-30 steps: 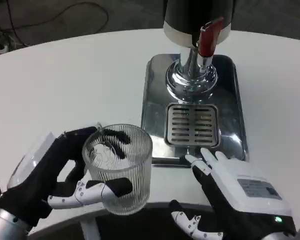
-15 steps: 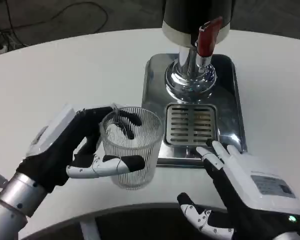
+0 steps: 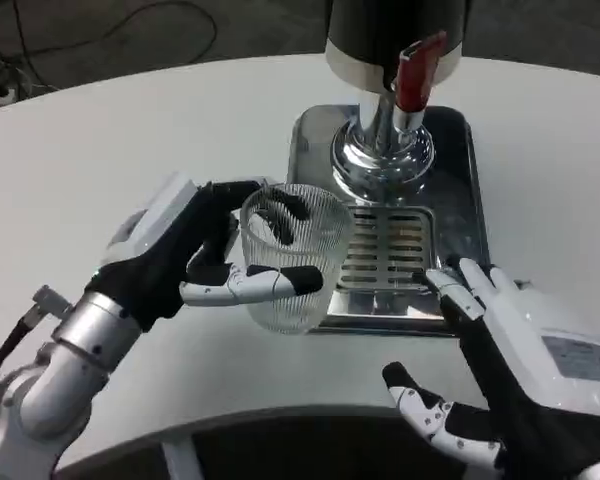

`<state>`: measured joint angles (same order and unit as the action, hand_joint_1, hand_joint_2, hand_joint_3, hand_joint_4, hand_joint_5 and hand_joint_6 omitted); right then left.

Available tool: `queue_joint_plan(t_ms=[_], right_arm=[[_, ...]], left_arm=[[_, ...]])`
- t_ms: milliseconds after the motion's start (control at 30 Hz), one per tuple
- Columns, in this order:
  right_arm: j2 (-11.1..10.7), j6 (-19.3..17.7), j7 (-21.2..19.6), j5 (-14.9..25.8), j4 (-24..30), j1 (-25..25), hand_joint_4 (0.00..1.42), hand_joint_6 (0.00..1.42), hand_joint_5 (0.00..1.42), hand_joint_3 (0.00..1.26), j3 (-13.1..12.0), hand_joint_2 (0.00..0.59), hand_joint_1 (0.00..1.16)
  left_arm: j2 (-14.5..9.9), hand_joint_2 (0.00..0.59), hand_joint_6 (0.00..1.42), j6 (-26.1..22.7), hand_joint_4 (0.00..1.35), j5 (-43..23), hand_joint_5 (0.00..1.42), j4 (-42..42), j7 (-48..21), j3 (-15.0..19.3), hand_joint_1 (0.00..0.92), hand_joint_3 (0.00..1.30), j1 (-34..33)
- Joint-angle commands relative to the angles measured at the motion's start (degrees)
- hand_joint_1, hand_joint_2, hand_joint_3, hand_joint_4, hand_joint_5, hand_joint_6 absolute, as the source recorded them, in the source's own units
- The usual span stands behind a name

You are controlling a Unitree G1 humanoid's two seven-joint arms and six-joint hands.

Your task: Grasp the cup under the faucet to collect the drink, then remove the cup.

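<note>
Carrying the cup (image 3: 293, 258) toward the dispenser was the step in hand, as far as I could judge. The left hand (image 3: 185, 255) had its fingers wrapped around the ribbed clear glass, thumb across the near side and the other fingers curled behind it, so it was a proper grip and not just a touch. The cup looked empty and sat held just left of the drip grate (image 3: 387, 247), overlapping the left edge of the steel tray (image 3: 305, 160), tilted slightly rather than dead upright. Its base wasn't resting on the tray but held well above it.

The faucet (image 3: 412, 75), with its red lever, was behind the grate and a little to the right of the cup, so the cup wasn't under the spout yet.

The right hand (image 3: 525, 375) was just in front of the grate's right corner, fingers spread apart, holding nothing, fingertips close to the tray's front edge.

My guess at the next move: move the cup rightward onto the grate, straighten it under the spout, and then something had to work that red lever, probably the free right hand.
</note>
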<state>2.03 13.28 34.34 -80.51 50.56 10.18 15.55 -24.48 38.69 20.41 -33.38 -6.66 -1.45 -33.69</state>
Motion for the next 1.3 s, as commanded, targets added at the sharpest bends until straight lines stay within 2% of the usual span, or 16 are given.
queue_joint_plan(t_ms=[33, 267, 433, 533, 833, 1300], right_arm=[[0.4, -0.9, -0.2, 1.0, 2.8, 2.6, 0.0, 0.0, 0.0, 0.12, -1.1, 0.414, 0.44], [0.0, -2.0, 0.1, 2.9, 5.9, 5.7, 0.0, 0.0, 0.0, 0.12, -3.8, 0.414, 0.44], [-0.6, -2.6, 0.4, 5.0, 7.8, 7.4, 0.0, 0.0, 0.0, 0.12, -7.1, 0.414, 0.44], [-1.0, -2.8, 0.5, 6.5, 8.7, 8.6, 0.0, 0.0, 0.0, 0.12, -8.9, 0.414, 0.44], [-1.0, -3.9, -0.1, 9.7, 9.4, 10.6, 0.0, 0.0, 0.0, 0.12, -12.2, 0.414, 0.44], [-0.4, -7.6, -0.7, 14.6, 9.4, 12.8, 0.0, 0.0, 0.0, 0.12, -18.3, 0.414, 0.44]], left_arm=[[0.7, 0.262, 1.42, 1.2, 1.26, 2.5, 1.42, -7.4, 4.2, -2.5, 0.517, 1.07, -6.9], [2.1, 0.261, 1.42, 2.2, 1.26, 6.4, 1.42, -17.8, 10.1, -6.7, 0.514, 1.07, -14.6], [3.6, 0.261, 1.42, 2.0, 1.26, 9.0, 1.42, -22.9, 14.9, -9.6, 0.513, 1.07, -18.8], [4.3, 0.261, 1.42, 2.1, 1.26, 10.2, 1.42, -24.5, 17.3, -10.8, 0.513, 1.07, -20.3], [5.2, 0.26, 1.42, 1.1, 1.26, 13.6, 1.42, -26.3, 24.7, -14.0, 0.512, 1.06, -22.5], [7.5, 0.266, 1.42, -3.6, 1.24, 16.3, 1.42, -32.3, 31.7, -17.9, 0.5, 1.06, -26.1]])
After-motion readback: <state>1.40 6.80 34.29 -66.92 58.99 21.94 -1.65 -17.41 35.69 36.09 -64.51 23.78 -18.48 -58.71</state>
